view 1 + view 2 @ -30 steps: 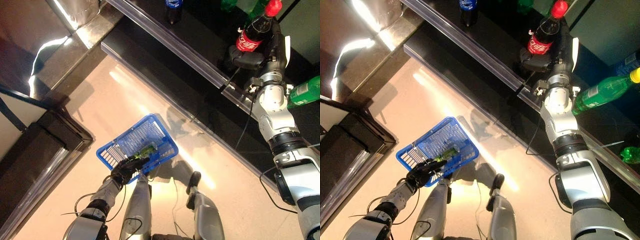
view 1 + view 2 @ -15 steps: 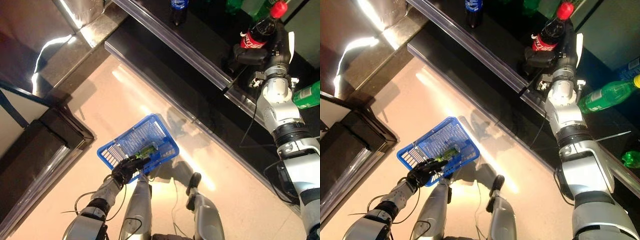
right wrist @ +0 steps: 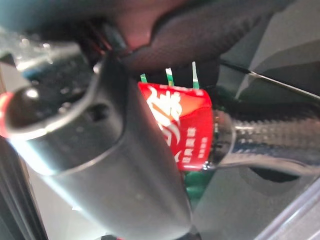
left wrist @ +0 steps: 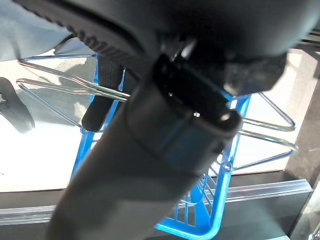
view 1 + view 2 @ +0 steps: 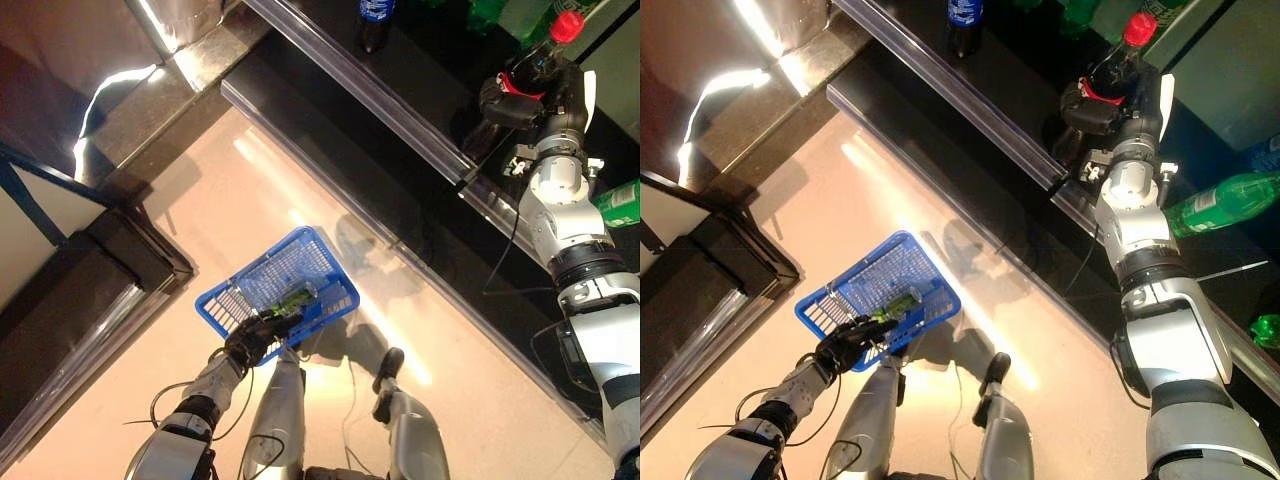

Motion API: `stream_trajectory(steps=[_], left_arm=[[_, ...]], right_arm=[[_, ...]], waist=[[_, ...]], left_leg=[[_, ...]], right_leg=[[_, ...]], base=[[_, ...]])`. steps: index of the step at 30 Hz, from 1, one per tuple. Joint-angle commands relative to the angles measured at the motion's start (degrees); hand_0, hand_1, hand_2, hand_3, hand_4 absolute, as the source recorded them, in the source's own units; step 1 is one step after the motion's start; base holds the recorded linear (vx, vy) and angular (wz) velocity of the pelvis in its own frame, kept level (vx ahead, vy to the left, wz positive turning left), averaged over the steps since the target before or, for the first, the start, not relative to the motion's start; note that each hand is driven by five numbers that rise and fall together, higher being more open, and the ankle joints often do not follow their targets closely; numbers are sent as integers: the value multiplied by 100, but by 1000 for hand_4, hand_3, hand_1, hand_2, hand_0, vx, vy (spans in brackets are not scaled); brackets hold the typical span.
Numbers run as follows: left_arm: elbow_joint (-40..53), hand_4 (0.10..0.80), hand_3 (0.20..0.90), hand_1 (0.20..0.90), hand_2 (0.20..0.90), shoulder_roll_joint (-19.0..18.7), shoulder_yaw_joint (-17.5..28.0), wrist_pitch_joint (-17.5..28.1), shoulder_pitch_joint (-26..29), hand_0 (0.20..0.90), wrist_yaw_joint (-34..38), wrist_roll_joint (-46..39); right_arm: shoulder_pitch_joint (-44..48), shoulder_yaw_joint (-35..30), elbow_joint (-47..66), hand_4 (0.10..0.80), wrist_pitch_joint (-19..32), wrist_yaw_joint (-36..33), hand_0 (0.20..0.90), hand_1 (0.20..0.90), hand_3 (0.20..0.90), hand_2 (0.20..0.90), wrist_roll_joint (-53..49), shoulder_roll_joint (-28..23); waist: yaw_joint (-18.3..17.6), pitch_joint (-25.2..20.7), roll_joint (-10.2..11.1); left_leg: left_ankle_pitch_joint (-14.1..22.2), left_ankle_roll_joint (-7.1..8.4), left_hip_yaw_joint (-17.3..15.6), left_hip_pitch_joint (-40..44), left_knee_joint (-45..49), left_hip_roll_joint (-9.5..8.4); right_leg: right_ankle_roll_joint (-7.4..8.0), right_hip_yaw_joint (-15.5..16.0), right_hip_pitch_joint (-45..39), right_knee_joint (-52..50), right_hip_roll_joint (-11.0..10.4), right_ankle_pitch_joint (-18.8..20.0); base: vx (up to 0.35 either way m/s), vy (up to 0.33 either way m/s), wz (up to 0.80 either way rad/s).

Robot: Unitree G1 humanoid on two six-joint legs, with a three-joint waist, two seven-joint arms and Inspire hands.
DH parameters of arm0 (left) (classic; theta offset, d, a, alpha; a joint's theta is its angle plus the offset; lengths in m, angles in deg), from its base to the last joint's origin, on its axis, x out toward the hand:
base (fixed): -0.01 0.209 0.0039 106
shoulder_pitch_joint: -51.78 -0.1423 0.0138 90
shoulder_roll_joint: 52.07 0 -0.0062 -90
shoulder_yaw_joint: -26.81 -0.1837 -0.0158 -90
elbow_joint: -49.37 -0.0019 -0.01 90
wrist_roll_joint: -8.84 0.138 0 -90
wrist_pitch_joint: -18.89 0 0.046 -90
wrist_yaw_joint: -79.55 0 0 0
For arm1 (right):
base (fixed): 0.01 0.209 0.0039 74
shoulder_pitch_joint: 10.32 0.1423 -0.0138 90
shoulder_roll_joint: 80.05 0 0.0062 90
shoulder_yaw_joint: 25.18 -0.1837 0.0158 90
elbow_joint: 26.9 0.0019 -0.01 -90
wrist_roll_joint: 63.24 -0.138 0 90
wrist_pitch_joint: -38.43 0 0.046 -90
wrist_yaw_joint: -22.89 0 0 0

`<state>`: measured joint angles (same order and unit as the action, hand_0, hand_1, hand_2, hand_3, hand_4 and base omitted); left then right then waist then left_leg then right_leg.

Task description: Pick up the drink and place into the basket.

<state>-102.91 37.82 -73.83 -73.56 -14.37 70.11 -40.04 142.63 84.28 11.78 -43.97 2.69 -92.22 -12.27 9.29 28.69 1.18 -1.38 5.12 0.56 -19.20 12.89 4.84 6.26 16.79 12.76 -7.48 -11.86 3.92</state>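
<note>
We see a warm, uneven light from above. Bright glare streaks the pale floor [image 5: 330,250] beside the blue basket [image 5: 275,290] and the dark metal surface [image 5: 110,90] at upper left. The black shelf [image 5: 1040,120] is dim. In both wrist views the nearest parts are blurred and dark.

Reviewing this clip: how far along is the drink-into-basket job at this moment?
Done: the right hand is curled round the red-capped cola bottle up at the dark shelf. In hand: the left hand grips the blue basket by its wire handle, low over the floor; a green item already lies inside. Left: carrying the bottle down and releasing it into the basket.
</note>
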Motion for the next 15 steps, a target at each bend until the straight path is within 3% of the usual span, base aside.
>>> stream_trajectory(steps=[1,15], left_arm=[[-116,100,200,300,300,-509,-508,-48,-657,300,-70,65],[-170,100,200,300,300,-455,-515,-2,-671,300,-95,78]], right_arm=[[740,192,204,100,408,-134,300,300,200,300,-26,-477],[678,170,479,100,689,-263,300,300,200,300,348,-434]], waist=[[101,-277,-33],[57,-274,-56]], left_leg=[[195,-426,-211,302,-379,-417],[212,-409,-211,321,-340,-397]], right_leg=[[265,-114,237,-487,-55,-200],[250,-153,213,-489,-49,-236]], base=[[0,0,0],[0,0,0]])
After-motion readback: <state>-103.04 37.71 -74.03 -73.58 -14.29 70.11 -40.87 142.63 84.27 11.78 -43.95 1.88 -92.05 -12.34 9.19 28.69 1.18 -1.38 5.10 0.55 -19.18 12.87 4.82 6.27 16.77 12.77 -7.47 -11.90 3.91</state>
